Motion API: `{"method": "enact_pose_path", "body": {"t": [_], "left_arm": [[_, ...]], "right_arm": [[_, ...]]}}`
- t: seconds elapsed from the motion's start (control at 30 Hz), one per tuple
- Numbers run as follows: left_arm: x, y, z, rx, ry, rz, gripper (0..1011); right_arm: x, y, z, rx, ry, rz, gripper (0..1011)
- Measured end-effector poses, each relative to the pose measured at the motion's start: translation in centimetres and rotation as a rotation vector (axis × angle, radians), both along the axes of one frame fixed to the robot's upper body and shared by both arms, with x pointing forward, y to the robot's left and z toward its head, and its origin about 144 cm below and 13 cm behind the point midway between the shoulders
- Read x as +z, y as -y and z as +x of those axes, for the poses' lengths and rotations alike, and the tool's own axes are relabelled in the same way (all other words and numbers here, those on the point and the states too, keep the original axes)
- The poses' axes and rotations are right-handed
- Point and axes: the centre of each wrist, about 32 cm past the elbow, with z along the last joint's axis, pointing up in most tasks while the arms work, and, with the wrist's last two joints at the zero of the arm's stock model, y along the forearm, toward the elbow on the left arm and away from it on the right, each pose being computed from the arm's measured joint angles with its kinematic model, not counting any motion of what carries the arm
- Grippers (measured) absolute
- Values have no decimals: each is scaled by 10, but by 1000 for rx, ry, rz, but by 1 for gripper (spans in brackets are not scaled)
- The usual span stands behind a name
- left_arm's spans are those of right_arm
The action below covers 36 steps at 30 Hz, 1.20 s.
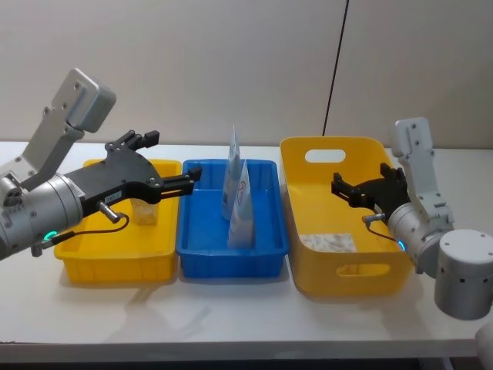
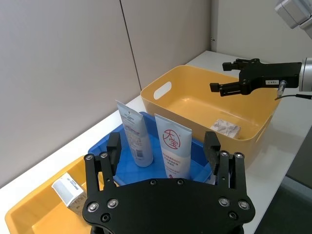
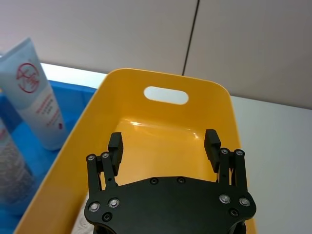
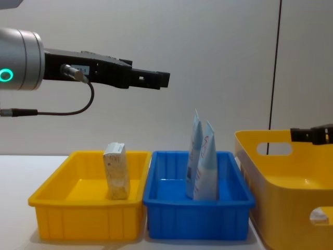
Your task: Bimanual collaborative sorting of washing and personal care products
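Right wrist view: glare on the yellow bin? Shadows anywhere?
Right wrist view: small glints on the tall yellow plastic bin, rear inner wall below its handle slot. Head view: faint shadows on the white table before the low yellow tray.

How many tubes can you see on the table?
2. Both stand upright in the blue bin: the front tube nearer the robot, the back tube right behind it.
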Motion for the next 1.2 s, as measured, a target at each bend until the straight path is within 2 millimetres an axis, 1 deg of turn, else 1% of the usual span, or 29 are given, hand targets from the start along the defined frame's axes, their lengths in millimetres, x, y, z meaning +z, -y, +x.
{"method": "enact_pose_path", "body": {"t": [0.37,0.67,0.93,1.2], "left_arm": [[0,0,0,0,0,0,1001],[0,0,0,0,0,0,1001],[0,0,0,0,0,0,1001],[0,0,0,0,0,0,1001]], "right_arm": [[13,-4,-6,111,3,52,1004],[30,-11,-15,232,-1,113,1004],[44,-22,-23,335,-36,186,1004],[49,-35,-28,397,-78,218,1004]]}}
